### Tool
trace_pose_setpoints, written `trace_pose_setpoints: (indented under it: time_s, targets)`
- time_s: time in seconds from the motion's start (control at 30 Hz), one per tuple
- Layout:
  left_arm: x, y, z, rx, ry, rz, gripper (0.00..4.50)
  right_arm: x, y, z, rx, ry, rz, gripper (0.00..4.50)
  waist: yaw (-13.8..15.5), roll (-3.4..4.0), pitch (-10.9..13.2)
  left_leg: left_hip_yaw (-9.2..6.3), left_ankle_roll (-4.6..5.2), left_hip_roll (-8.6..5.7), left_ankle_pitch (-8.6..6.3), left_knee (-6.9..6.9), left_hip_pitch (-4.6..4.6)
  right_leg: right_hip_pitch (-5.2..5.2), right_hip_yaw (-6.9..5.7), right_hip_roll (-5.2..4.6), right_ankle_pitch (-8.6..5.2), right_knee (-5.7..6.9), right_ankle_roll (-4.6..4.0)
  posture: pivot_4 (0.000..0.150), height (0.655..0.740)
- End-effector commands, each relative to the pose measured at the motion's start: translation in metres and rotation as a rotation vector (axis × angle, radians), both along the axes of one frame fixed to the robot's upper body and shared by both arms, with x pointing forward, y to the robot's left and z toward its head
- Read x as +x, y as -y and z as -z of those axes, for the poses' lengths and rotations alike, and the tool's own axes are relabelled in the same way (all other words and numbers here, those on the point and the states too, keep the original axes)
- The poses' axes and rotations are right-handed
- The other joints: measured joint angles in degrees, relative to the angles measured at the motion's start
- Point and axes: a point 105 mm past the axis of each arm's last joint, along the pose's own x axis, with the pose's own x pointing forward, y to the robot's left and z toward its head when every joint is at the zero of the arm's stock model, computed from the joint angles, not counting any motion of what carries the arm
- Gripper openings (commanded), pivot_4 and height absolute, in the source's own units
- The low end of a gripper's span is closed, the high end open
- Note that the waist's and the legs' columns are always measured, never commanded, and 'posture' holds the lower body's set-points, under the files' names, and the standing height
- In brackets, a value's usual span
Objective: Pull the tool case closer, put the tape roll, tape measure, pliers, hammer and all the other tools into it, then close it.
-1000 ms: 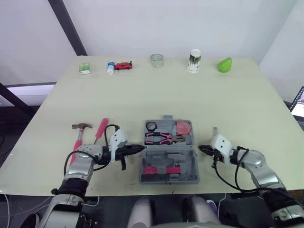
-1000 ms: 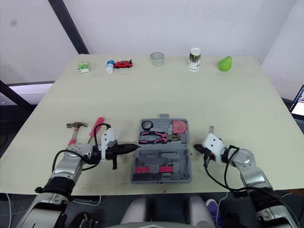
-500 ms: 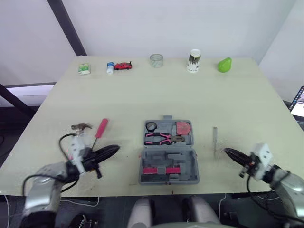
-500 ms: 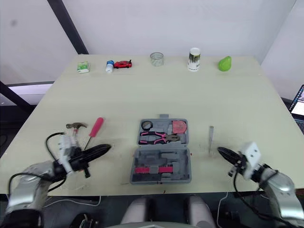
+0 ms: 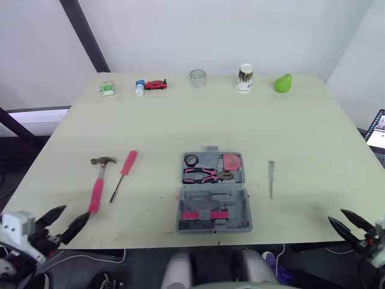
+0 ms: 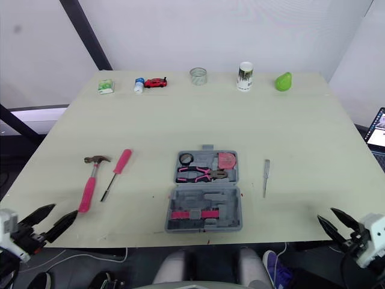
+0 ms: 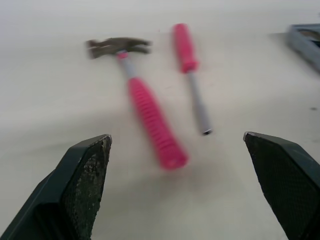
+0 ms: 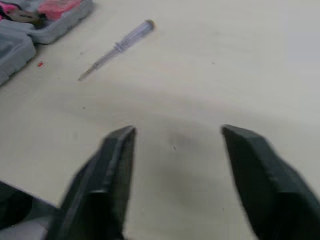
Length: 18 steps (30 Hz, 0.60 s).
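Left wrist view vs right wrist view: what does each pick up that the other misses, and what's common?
Left wrist view: the hammer and the pink-handled screwdriver, lying side by side, apart.
Right wrist view: a slim clear-handled screwdriver lying just off the case.
Shared: the table and part of the grey tool case.

looks like a lab or test room. bare white walls point(image 5: 240, 30), black slanted beam point(image 5: 84, 33), pale table point(image 5: 180, 120) with odd props lined along its far edge: toy car point(image 5: 156, 85), cup point(image 5: 244, 77), green pear point(image 5: 283, 83). lit screen point(image 5: 376, 128) off to the right.
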Motion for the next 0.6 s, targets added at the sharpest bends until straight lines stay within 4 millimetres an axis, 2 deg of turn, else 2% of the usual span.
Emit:
trace_pose_setpoints:
  time_s: [0.03,0.17,0.27,0.47,0.6]
  targets:
    - [-0.014,-0.010,-0.005,0.006,0.026,-0.054,4.50,-0.007,0.011,-0.009,-0.010,0.033,0.030,4.45,0.0,0.00,0.0,0.05,0.00,0.01,0.00,-0.01,0.00,-0.01,0.03,-0.03,0.00,0.00,0.00,0.150,0.7400]
    - [-0.016,-0.008,-0.004,0.005,0.021,-0.041,4.50,-0.006,0.011,-0.011,-0.015,0.033,0.027,4.45,0.0,-0.09,-0.1,0.13,0.00,0.02,0.00,0.00,0.09,-0.02,0.08,-0.09,-0.05,0.01,0.12,0.150,0.7400]
    - [-0.011,-0.001,-0.007,0.012,0.030,0.004,4.50,0.000,0.003,-0.016,-0.017,0.048,0.003,4.45,0.0,-0.15,-0.1,0.13,-0.01,0.04,-0.01,0.00,0.09,-0.03,0.07,-0.10,-0.05,0.00,0.11,0.150,0.7400]
    - [-0.002,0.006,-0.017,0.045,0.049,0.091,4.50,0.013,-0.031,-0.029,0.020,0.070,-0.048,4.45,0.0,-0.18,-0.1,0.17,-0.01,0.04,-0.01,-0.02,0.06,-0.03,0.09,-0.10,0.03,0.01,-0.03,0.150,0.7400]
    - [0.010,0.027,-0.027,0.055,0.084,0.231,4.50,0.033,-0.059,-0.040,0.032,0.111,-0.063,4.45,0.0,-0.19,-0.1,0.18,-0.01,0.05,-0.01,-0.02,0.05,-0.03,0.10,-0.12,0.05,0.01,-0.05,0.150,0.7400]
